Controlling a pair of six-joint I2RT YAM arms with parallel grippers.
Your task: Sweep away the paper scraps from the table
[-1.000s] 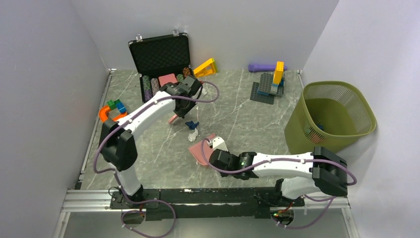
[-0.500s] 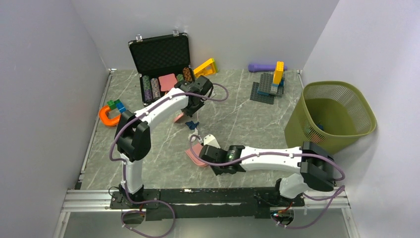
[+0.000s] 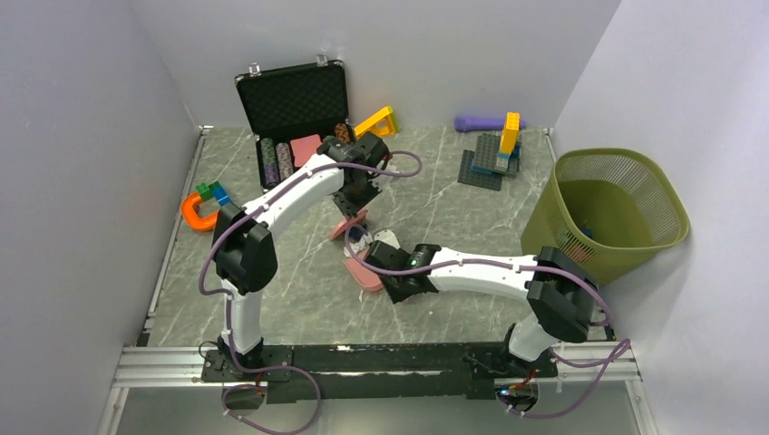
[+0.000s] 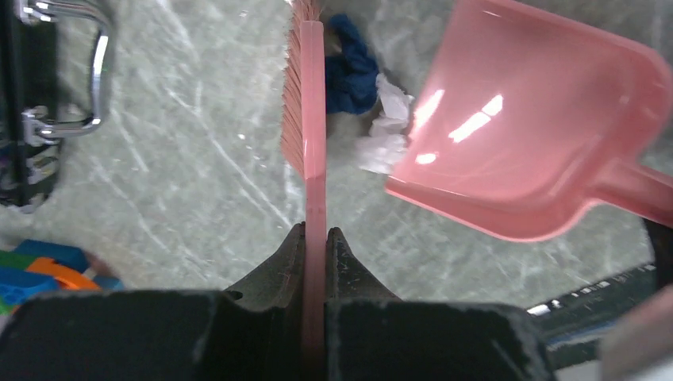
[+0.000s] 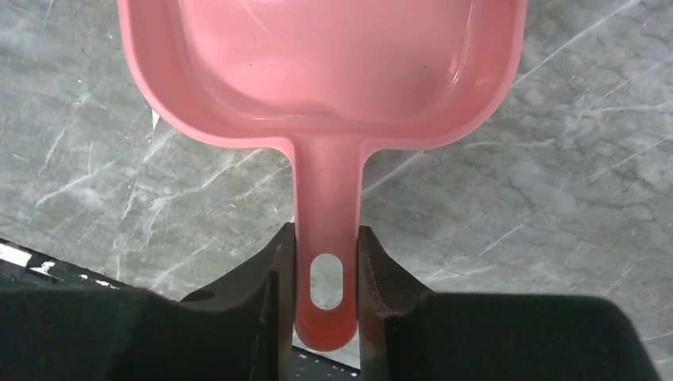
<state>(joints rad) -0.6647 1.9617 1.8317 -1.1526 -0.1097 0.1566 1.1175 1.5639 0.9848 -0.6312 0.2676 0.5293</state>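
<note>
A navy paper scrap [image 4: 349, 71] and a white one [image 4: 386, 135] lie on the marbled table [image 3: 435, 217], squeezed between a pink brush [image 4: 313, 119] and the lip of a pink dustpan [image 4: 540, 135]. My left gripper [image 4: 316, 238] is shut on the brush's thin handle, bristles down and facing left in the wrist view. My right gripper [image 5: 325, 238] is shut on the dustpan's handle just above its hanging hole; the pan [image 5: 317, 63] looks empty inside. From above, the brush [image 3: 347, 227], the scraps [image 3: 356, 240] and the pan [image 3: 361, 272] meet at mid-table.
An open black case [image 3: 295, 100] with poker chips stands at the back left. An orange curved toy with bricks [image 3: 195, 210] lies at the left edge. A grey brick plate [image 3: 490, 163] is at the back right, and a green mesh basket [image 3: 608, 213] at the right.
The left arm has swept the brush to the right and nearer, pushing the scraps along. The right arm has nudged the dustpan slightly farther in until it meets them.
</note>
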